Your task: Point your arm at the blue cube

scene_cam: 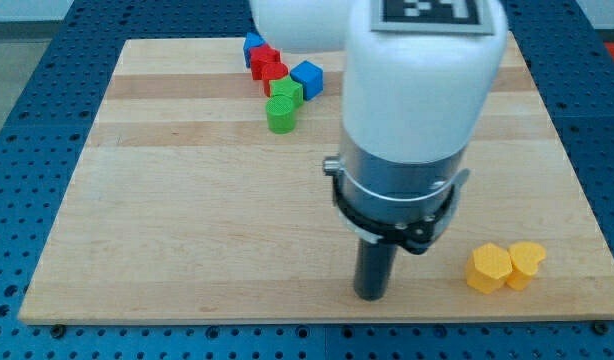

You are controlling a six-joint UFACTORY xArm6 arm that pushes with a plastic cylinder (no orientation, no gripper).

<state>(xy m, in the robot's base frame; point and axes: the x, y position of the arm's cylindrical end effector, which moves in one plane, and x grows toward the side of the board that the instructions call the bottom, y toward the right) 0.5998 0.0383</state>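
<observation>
The blue cube (307, 79) sits near the view's top, at the right end of a cluster of blocks. My tip (371, 296) rests on the wooden board (187, 220) near the view's bottom, right of centre, far below the blue cube and slightly to its right. The white arm body (417, 90) rises above the rod and hides part of the board's top right.
Left of the blue cube lie a green block (286, 92), a green cylinder (280, 115), two red blocks (268, 64) and another blue block (253, 45). Two yellow blocks (488, 267) (526, 262) sit at the view's bottom right, right of my tip.
</observation>
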